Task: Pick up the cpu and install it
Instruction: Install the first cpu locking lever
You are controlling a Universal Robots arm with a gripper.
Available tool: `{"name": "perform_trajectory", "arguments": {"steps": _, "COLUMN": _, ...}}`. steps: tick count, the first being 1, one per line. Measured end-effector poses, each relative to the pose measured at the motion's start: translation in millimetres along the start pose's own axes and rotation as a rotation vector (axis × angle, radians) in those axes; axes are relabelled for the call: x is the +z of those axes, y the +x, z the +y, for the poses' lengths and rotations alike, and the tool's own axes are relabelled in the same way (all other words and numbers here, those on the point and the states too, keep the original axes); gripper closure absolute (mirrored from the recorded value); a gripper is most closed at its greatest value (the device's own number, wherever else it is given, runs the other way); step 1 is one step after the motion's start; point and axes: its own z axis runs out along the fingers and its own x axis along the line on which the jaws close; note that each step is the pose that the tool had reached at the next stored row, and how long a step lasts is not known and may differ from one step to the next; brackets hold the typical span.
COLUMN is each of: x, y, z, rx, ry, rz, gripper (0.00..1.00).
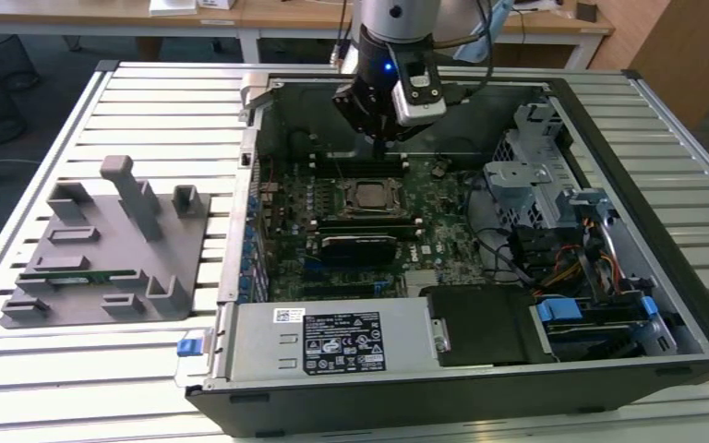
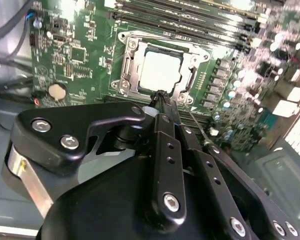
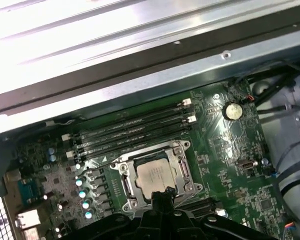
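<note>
Cpu (image 2: 160, 70) lies seated in the socket frame (image 2: 126, 65) at mid-motherboard (image 2: 75, 55), inside the open computer case (image 1: 478, 397). I read my tool (image 2: 160, 96) as clenched on nothing, poised near the frame's edge.

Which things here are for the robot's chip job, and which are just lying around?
For the job:
- the silver chip, sitting in its socket frame on the green board
- the gripper, close by it

Just lying about:
- the grey tray
- the green memory stick on it
- the labelled metal box
</note>
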Motion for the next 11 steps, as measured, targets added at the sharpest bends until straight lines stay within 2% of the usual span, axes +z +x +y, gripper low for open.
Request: {"name": "perform_trajectory", "arguments": {"steps": 11, "x": 1.1, "y": 0.0, "z": 0.0, "rx": -0.2, "ry": 0.0022, "rz": 0.0029, "gripper": 0.89}}
